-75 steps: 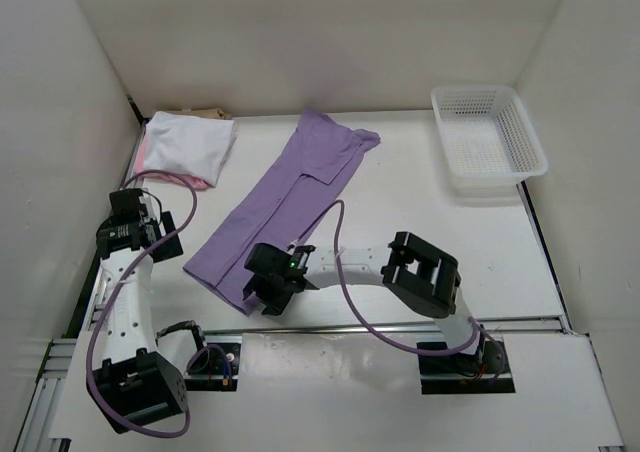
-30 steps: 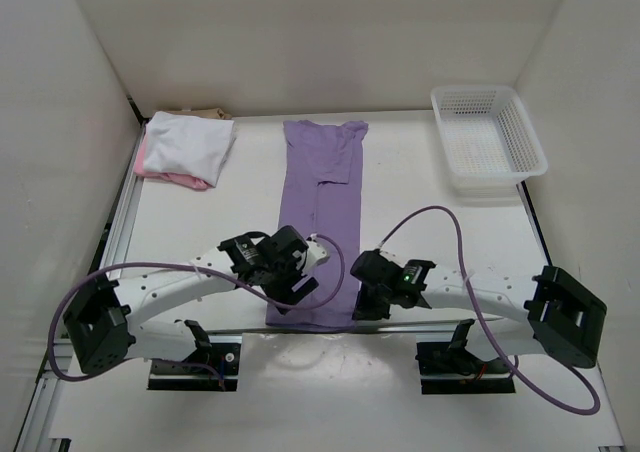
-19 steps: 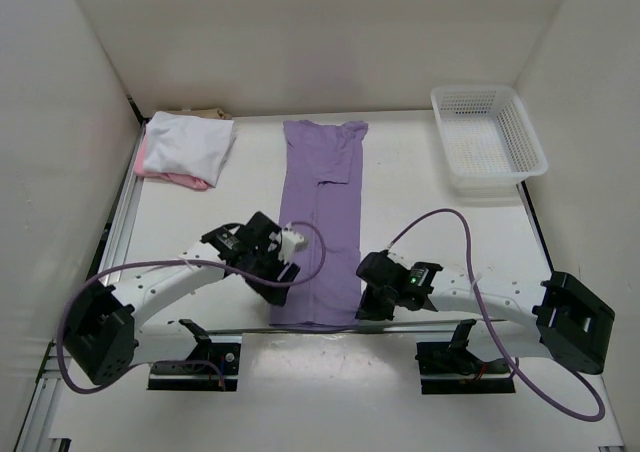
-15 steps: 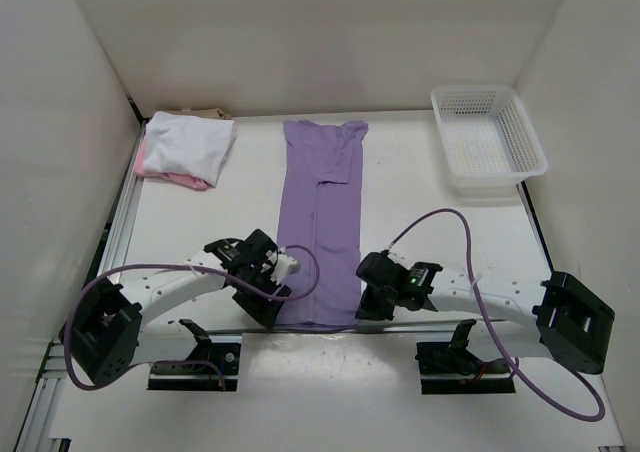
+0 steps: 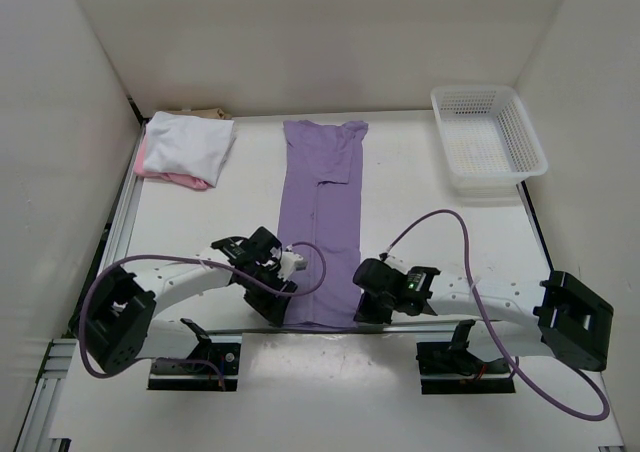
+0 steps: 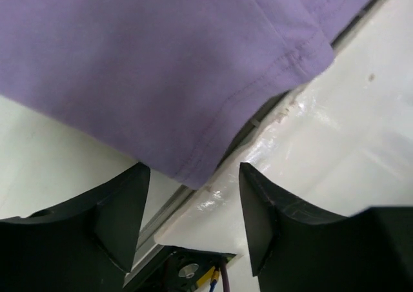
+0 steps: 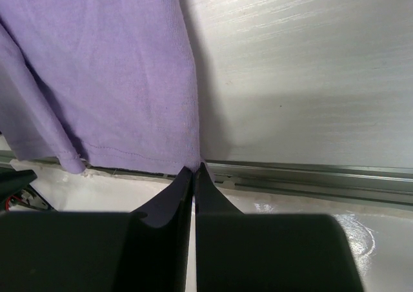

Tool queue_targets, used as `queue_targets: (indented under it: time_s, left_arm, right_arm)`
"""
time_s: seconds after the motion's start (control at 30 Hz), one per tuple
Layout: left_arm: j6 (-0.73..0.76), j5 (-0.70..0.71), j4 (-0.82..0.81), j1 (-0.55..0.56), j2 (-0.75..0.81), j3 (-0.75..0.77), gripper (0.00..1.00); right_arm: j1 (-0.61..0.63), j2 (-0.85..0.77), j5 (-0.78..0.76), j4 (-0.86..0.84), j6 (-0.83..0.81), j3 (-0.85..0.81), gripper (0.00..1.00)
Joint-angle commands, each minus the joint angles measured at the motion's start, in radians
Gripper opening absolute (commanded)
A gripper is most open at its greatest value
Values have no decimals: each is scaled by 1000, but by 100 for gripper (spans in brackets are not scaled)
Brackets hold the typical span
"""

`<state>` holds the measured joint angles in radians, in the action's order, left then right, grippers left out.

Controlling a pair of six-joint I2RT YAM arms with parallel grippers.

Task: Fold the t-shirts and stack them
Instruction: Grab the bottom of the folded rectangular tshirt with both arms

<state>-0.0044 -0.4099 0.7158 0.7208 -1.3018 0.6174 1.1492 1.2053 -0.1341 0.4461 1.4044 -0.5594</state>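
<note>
Four shirts counted: one lavender shirt (image 5: 320,222), one white shirt (image 5: 188,142), one pink shirt (image 5: 175,179), one tan shirt (image 5: 205,114); also one basket (image 5: 440,122).
Done: the white shirt lies folded on the pink shirt, well left of the basket; the tan shirt peeks out behind them.
In hand: the lavender shirt, a long narrow strip on the tabletop (image 5: 420,232), lies left of the basket, between it and the pile.
Remaining: by my judgement, folding it end to end, then stacking it.
Left end effector (image 6: 193,182): released, jaws astride the hem corner farther from the basket.
Right end effector (image 7: 195,172): clenched, apparently pinching the hem corner nearer the basket.
</note>
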Motion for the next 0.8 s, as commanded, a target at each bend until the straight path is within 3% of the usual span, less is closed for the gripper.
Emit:
queue_targets:
  time_s: [0.0,0.07,0.1,0.2,0.23,0.37,0.57,0.77]
  left_arm:
    - [4,-69,-55,-4,-22,-31,64]
    - [4,-81,-64,-4,-34,-31,54]
    - [4,-81,-64,-4,-34,-41,43]
    - [4,-81,-64,-4,-34,-41,25]
    - [4,-81,-64,-14,-34,-32,11]
    - [4,-106,-64,-40,-14,19,11]
    - [4,-153,26,-178,-42,203,11]
    - [4,-103,97,-299,-175,450,11]
  right_arm:
    - [7,-22,-38,9,18,-4,0]
    - [7,-23,-38,9,18,-4,0]
    - [7,-23,-38,9,18,-4,0]
    - [7,-23,-38,20,7,-13,0]
    - [7,-32,-48,20,7,-13,0]
    - [7,-43,-119,104,-71,-115,0]
    - [-77,-52,-242,204,-234,-287,0]
    - [-347,5,-162,145,-471,-404,0]
